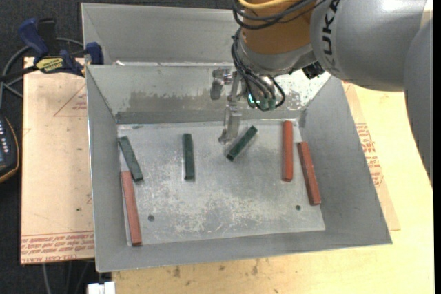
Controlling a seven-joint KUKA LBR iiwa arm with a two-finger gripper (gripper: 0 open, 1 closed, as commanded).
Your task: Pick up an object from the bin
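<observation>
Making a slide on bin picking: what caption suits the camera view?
Arm's gripper beside a diagonal dark green bar near the back wall of the grey bin.

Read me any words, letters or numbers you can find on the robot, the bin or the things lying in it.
"KU": dark letters on the grey arm, running sideways; the rest of the word curves out of sight.
Green bars: no text to be seen.
Red-brown bars: no text to be seen.
Bin: no text or numbers, just scuffed metal.
</observation>
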